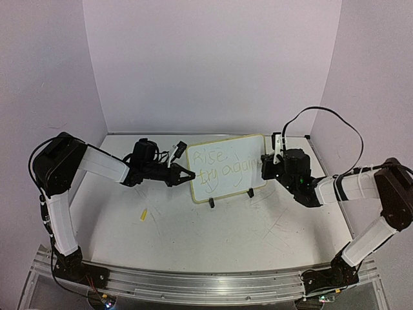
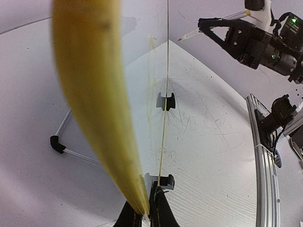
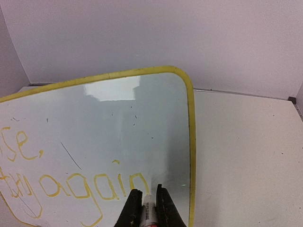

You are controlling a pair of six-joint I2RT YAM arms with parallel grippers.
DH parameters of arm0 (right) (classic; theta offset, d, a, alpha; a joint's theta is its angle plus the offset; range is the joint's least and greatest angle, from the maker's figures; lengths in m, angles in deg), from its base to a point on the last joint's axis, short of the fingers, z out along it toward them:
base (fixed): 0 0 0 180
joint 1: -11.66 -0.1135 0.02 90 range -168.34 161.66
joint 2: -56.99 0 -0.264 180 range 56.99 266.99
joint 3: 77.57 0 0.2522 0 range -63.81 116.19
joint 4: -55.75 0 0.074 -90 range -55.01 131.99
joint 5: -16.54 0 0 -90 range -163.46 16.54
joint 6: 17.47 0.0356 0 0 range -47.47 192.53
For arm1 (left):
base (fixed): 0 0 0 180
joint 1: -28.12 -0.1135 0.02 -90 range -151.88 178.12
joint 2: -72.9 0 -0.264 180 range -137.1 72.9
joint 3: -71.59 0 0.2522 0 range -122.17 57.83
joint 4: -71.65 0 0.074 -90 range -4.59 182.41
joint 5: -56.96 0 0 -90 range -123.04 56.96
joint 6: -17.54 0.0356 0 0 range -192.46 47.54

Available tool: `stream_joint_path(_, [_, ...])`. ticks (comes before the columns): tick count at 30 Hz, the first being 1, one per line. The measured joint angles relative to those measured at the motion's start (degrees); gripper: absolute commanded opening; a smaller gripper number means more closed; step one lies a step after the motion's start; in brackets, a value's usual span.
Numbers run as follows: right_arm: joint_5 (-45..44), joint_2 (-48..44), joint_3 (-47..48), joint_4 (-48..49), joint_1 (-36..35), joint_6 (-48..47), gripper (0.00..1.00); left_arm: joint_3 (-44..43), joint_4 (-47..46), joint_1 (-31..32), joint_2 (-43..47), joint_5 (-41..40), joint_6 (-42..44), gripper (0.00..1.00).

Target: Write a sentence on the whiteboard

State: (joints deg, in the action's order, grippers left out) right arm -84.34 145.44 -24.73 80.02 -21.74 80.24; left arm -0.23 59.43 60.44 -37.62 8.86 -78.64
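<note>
Left claw (image 1: 188,175) and right claw (image 1: 265,165) clamped, arms inward

A small yellow piece (image 1: 143,214) lies on the scuffed table (image 1: 226,226).

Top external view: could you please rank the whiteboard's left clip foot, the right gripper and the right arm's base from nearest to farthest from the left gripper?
1. The left clip foot, just right of the left gripper.
2. The right gripper, at the whiteboard's right edge.
3. The right arm's base, near right corner.
</note>
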Motion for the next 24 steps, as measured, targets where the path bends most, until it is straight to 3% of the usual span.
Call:
stream_joint_path(8, [0.1,-3.0,-0.7,-0.5,0.6,0.1,0.00,0.0,0.0,0.0,0.0,0.0,0.1,0.00])
stream_joint_path(24, [1.6,1.4,-0.4,-0.6,1.2,0.3,0.00,0.0,0.0,0.0,0.0,0.0,0.1,0.00])
